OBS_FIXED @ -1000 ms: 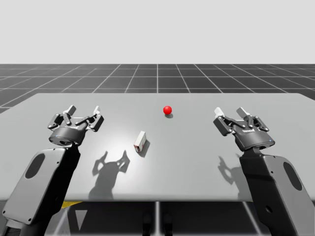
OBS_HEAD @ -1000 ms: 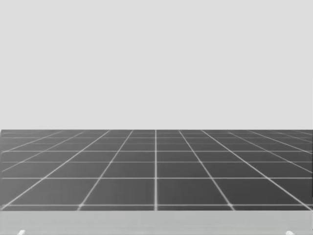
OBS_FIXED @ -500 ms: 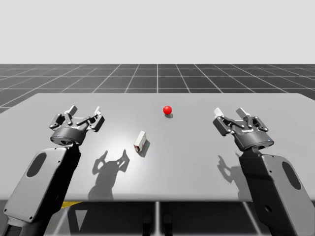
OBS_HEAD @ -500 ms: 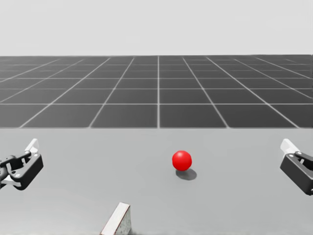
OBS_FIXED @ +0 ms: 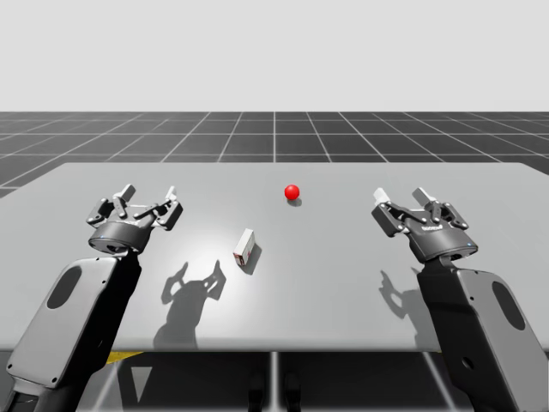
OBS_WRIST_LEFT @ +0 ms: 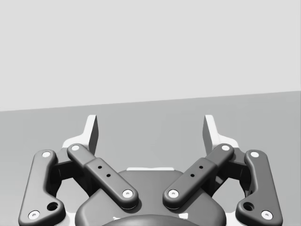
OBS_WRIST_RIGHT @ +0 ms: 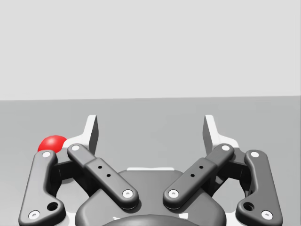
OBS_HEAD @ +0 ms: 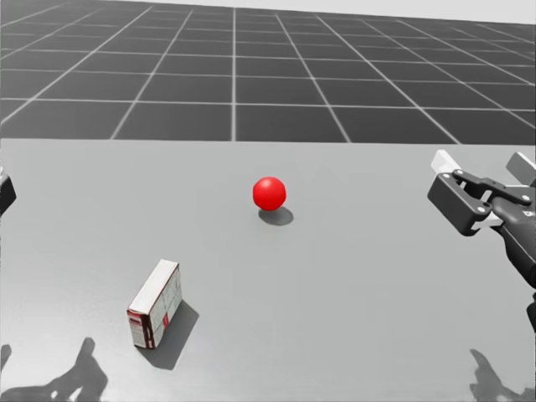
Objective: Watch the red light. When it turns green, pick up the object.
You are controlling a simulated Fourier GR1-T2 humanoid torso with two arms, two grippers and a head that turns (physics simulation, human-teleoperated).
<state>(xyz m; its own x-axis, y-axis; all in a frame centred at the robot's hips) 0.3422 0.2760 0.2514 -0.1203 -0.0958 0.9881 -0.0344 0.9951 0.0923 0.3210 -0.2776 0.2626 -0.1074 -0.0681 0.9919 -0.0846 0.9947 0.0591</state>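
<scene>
**Table** (OBS_FIXED: 343,257): grey, smooth, matt, with a soft sheen toward its left half.
**Red light** (OBS_FIXED: 292,191): smooth sphere, even saturated red (faint highlight on top).
**Box** (OBS_HEAD: 155,303): looks like printed card, matt white faces, red-and-white end.
**Left gripper** (OBS_FIXED: 148,192) and **right gripper** (OBS_FIXED: 400,197): dark grey links, satin, plastic or metal by look, bright rivets; white matt fingertips (OBS_WRIST_LEFT: 92,132).

Grey table (OBS_FIXED: 360,283) on dark gridded floor (OBS_FIXED: 274,137), pale backdrop.
</scene>
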